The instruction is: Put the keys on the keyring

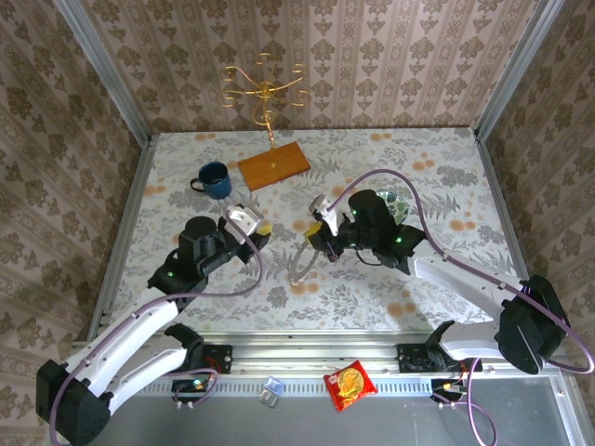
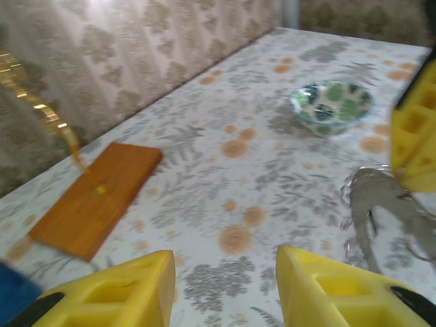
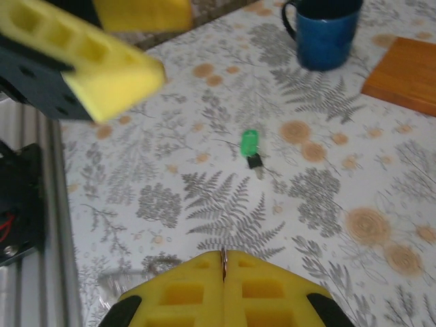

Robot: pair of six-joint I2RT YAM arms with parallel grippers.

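left gripper (image 2: 223, 276): jaws apart at a middling gap, nothing between them, hovering over bare table (image 2: 238, 170) with the wooden board (image 2: 95, 197) off to one side. right gripper (image 3: 223, 269): pads pressed flat together, a thin metal strip (image 3: 223, 255) in the seam (too thin and blurred to identify). green key (image 3: 251, 144) lies loose on the table between the blue mug (image 3: 323, 34) and the right gripper, small dark piece at its blade end. silvery metal shape (image 2: 381, 211) sits just below the right gripper's yellow fingers in the left wrist view; can't tell what it is.
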